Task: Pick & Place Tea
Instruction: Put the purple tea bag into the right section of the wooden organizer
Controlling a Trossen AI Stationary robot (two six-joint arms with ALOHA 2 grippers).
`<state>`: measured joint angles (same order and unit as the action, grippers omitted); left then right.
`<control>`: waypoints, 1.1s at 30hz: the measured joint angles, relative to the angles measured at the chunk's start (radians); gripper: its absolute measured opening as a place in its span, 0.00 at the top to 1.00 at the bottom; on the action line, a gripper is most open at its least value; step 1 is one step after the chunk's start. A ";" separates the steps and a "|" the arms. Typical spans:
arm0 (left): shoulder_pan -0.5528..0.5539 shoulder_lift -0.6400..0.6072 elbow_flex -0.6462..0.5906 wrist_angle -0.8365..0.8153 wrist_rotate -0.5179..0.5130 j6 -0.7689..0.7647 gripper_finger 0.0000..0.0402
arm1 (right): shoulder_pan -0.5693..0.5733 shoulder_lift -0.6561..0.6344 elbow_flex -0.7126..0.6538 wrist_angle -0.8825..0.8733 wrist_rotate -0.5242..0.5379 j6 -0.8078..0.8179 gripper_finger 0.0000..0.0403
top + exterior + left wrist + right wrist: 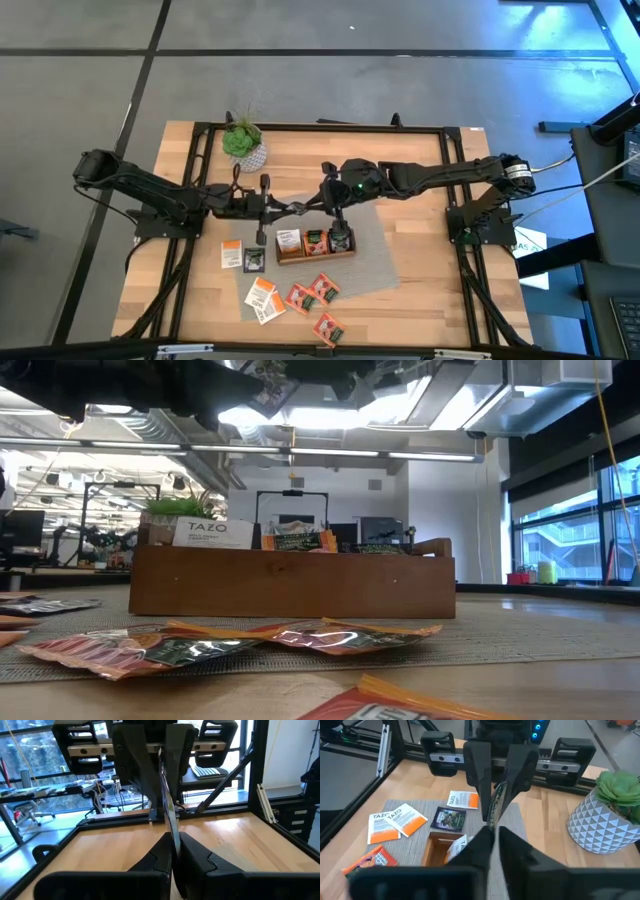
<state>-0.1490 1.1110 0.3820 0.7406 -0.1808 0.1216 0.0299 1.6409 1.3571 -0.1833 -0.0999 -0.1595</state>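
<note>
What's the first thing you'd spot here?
Two robot grippers meet in mid-air over the middle of the table: the left gripper and right gripper both pinch one thin tea sachet edge-on between them. Just below sits the wooden tray with sachets standing in it. More packets lie scattered in front of it, and a small plant stands behind.

Wooden table (440, 290), grey mat (372, 262), sachets (262, 298).

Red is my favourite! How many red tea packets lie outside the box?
3: two red packets side by side near the tray, one farther from it. None looks hidden.
</note>
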 joint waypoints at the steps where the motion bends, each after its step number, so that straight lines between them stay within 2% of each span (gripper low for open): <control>1: 0.000 0.000 0.000 0.000 -0.002 0.011 0.96 | 0.000 0.000 0.000 0.000 -0.001 -0.002 0.95; 3: 0.000 0.000 0.000 -0.001 -0.004 0.029 0.95 | 0.000 0.000 0.000 -0.001 -0.002 -0.005 0.98; 13: 0.000 0.000 0.000 -0.035 -0.019 0.011 0.85 | 0.000 0.000 0.000 -0.040 0.002 -0.006 0.98; 16: 0.000 -0.008 0.000 -0.105 -0.063 -0.053 0.81 | 0.000 -0.016 0.000 -0.097 0.005 -0.006 0.99; 20: 0.000 -0.026 0.000 -0.215 -0.067 -0.145 0.77 | 0.000 -0.054 0.002 -0.190 0.004 0.004 0.99; 27: 0.000 -0.054 0.000 -0.336 -0.048 -0.294 0.76 | 0.026 -0.079 -0.006 -0.497 0.000 0.119 0.99; 33: 0.000 -0.054 0.000 -0.395 0.000 -0.395 0.77 | 0.082 -0.077 -0.112 -0.499 -0.002 0.181 0.99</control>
<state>-0.1490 1.0573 0.3824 0.3458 -0.1804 -0.2730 0.1118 1.5635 1.2454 -0.6825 -0.1018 0.0216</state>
